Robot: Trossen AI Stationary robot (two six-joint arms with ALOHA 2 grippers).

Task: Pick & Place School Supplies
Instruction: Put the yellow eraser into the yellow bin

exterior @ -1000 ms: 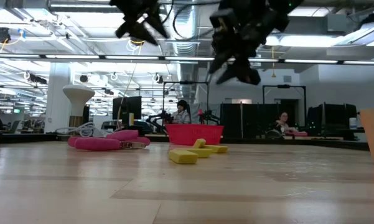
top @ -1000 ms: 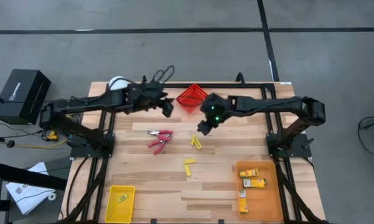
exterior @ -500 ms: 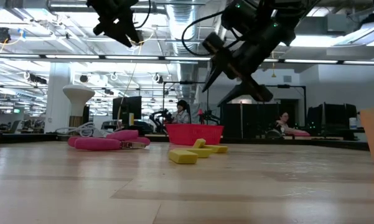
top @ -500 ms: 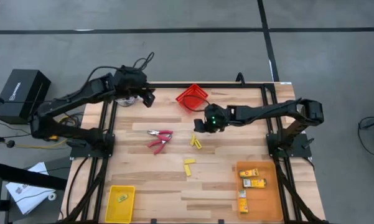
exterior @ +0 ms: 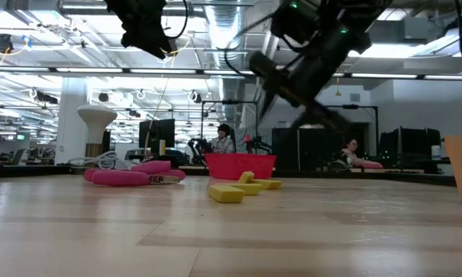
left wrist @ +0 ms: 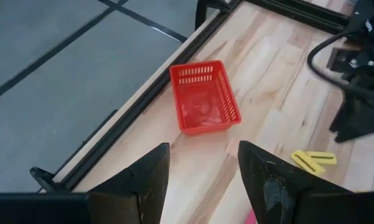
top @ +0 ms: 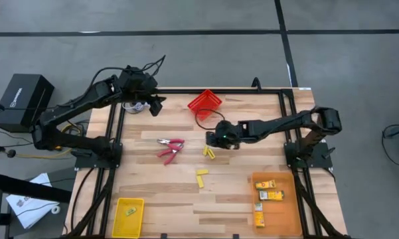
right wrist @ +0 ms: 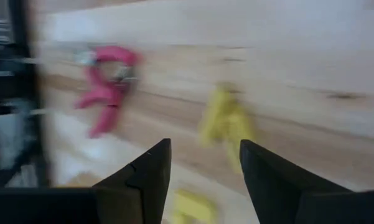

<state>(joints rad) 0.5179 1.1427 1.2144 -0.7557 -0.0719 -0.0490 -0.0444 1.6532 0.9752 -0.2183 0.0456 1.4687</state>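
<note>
The right gripper (top: pixel 214 138), fingers spread and empty, hangs just above two small yellow pieces (top: pixel 208 152) at mid-table, whose long axes splay into a V in the high view; the low view shows them lying flat in front of the red mesh bin (top: pixel 205 105). The pink-red-handled scissor-like tool (top: pixel 169 147) lies just left of them, its handles pointing toward the table's front and right. The left gripper (top: pixel 157 108), fingers parted and empty, hovers over the far left edge.
</note>
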